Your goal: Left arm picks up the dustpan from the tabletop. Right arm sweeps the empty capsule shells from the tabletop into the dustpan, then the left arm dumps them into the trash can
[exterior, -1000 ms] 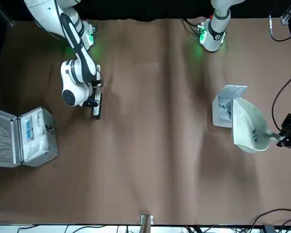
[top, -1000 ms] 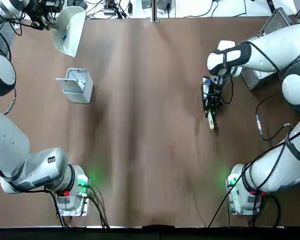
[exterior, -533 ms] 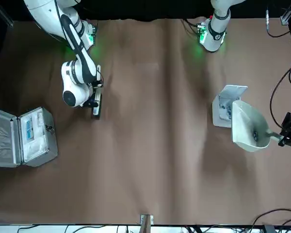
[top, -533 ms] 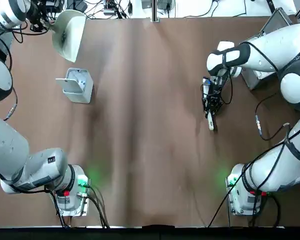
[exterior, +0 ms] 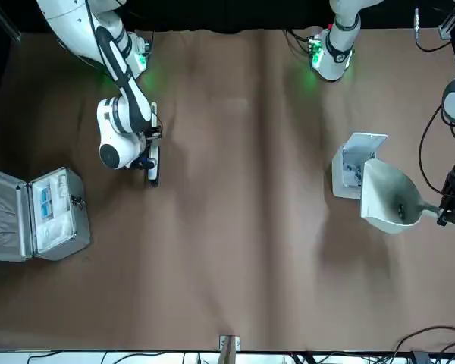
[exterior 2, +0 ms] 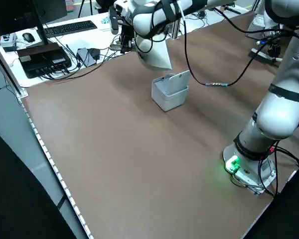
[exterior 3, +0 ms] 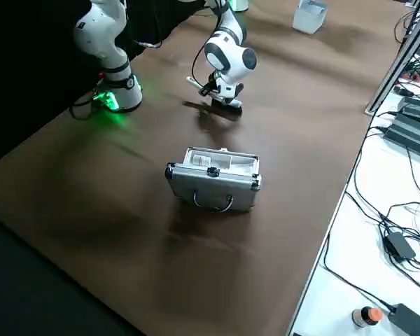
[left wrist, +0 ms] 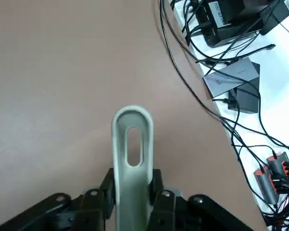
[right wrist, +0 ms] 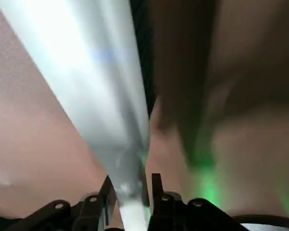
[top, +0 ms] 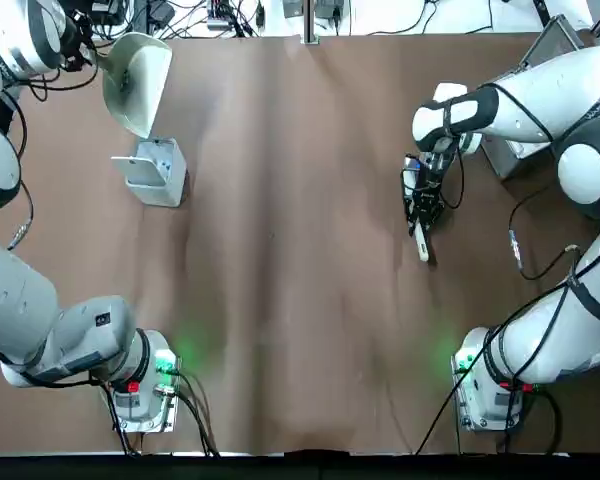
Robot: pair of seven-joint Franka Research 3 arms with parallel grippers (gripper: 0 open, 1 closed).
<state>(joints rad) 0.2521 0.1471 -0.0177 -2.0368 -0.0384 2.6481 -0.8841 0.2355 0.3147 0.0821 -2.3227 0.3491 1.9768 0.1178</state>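
Dustpan [exterior: 390, 199] now tilted further than a moment ago, mouth slanting down at the trash can [exterior: 351, 173] — pale scoop, dark specks inside. Left gripper [left wrist: 133, 197] clenched on its handle, scoop beyond the jaws. Right gripper [right wrist: 130, 204] — grasping white brush [right wrist: 106, 91].

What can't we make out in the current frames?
- Whether capsule shells lie on the trash can's floor: in the top view the inside is too small and dim.
- Shell count in the dustpan: too small, front view.
- Dustpan's scoop in the left wrist view: out of frame, only the handle shows.
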